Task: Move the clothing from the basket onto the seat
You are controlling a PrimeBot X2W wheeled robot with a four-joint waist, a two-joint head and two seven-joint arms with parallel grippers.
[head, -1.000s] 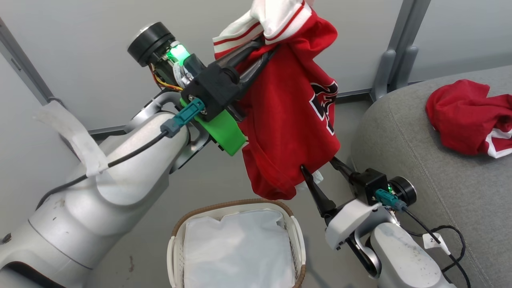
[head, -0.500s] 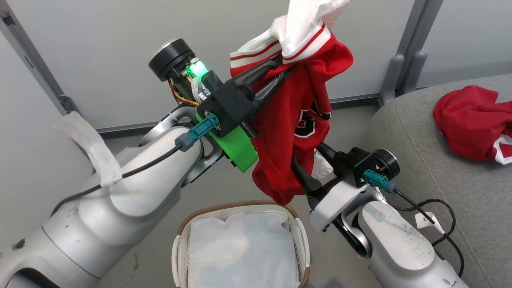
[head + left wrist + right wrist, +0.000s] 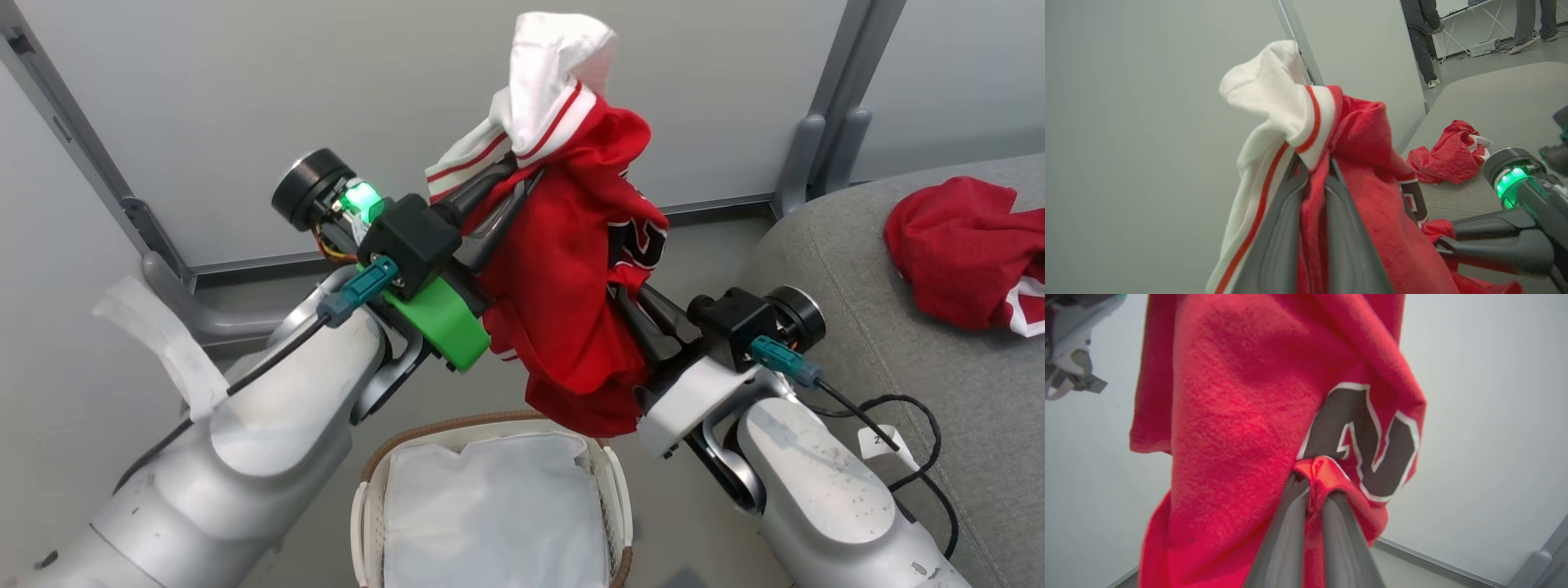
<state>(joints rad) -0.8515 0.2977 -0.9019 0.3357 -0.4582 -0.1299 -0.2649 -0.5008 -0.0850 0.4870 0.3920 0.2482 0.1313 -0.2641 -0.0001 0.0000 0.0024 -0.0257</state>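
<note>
1. We see the left pincer [image 3: 510, 184] raised high above the basket [image 3: 408, 437], its two dark fingers pressed together on the jersey [image 3: 563, 310] just below the white cuff [image 3: 547, 90] with its red stripes.
2. The right pincer [image 3: 629, 306] sits lower and to the right. In the right wrist view its fingers are clamped on a small fold of the red fabric, just under the number [image 3: 1367, 445].
3. The jersey hangs in the air between the two pincers. Its lowest fold is just above the basket's far rim, and we cannot tell whether it touches it.
4. The number is black with a white edge. It is folded over itself, so we cannot read it whole; the part that shows looks like a 2.
5. The basket holds a plain white liner [image 3: 490, 514], which lies flat in it.
6. A second red garment [image 3: 955, 245] with white trim lies crumpled on the grey seat [image 3: 882, 327], to the right of the arms and well apart from the basket.
7. A small white tag [image 3: 878, 441] hangs on the black cable [image 3: 922, 408] by the right forearm. It bears a mark that looks like a 2, and the rest is too small to read.
8. We find no brand name on the jersey or on the basket.
</note>
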